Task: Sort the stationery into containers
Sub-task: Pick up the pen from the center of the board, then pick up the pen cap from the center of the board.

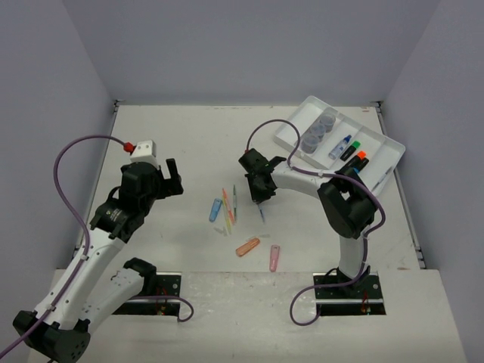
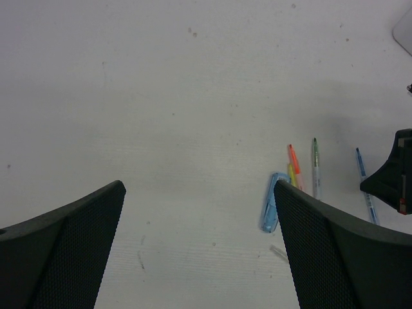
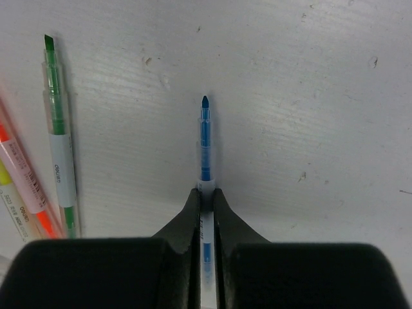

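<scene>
My right gripper (image 3: 205, 193) is shut on a thin blue pen (image 3: 205, 135), whose tip sticks out ahead of the fingers just over the table. From above, that gripper (image 1: 259, 198) sits mid-table with the blue pen (image 1: 262, 214) poking out toward the near side. My left gripper (image 1: 175, 178) hangs open over bare table, nothing between its fingers (image 2: 322, 232). Left of the held pen lie a green pen (image 3: 58, 129) and an orange-pink pen (image 3: 26, 187). The white divided tray (image 1: 389, 147) stands at the back right, holding grey-blue pots (image 1: 321, 128) and highlighters (image 1: 348, 147).
Loose on the table lie a blue capsule piece (image 1: 215, 209), an orange one (image 1: 247, 246), a pink one (image 1: 274, 257) and a few thin pens (image 1: 228, 204). The left wrist view shows the blue capsule (image 2: 270, 206) beside its right finger. Walls enclose three sides.
</scene>
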{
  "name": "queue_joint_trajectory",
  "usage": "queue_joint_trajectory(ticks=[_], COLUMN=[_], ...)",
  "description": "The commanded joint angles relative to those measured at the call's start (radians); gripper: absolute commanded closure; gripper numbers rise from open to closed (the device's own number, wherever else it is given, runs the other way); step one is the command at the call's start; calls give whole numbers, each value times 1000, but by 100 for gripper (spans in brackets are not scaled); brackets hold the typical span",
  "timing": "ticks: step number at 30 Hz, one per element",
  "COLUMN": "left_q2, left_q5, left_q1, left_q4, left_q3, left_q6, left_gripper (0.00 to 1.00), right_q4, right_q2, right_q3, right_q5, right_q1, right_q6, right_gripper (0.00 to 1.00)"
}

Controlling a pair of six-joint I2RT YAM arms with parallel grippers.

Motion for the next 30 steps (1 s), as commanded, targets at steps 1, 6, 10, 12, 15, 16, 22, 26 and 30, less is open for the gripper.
queue_joint_trajectory(ticks=[1,6,10,12,15,16,22,26,30], left_q2=[26,88,114,190,358,407,698,863,867], left_q5=[26,137,-38,-250,-419,-452,-448,-397,-365], left_q1=[8,7,-174,-360,-577,-651,-710,-710,-700], left_q4=[13,-6,-7,-35,-98,-156,-456,-686,-648], left_q3=[20,22,-16,-22,26,47,275,425,402], left_q6=[-29,-210,-423,-598,-823,-886,-1283,-1452,-1466], left_gripper=[0,0,0,0,0,0,26,41,47], right_q4=[-2,-8,17,50,91,109,165,167,173], right_q2=[-15,-258,-416,-497,-571,-588,-681,-688,-692], right_q3=[1,36,-9,-69,-140,-154,-232,-236,-242], right_q5=[22,48,50,49,34,38,111,103,96], right_q1=[7,-88,-211,-255,-267,-267,-287,-290,-290], right_q6=[-15,-86,-136,-152,-136,-134,-133,-134,-133], right_gripper=[100,100,100,100,100,100,100,100,100])
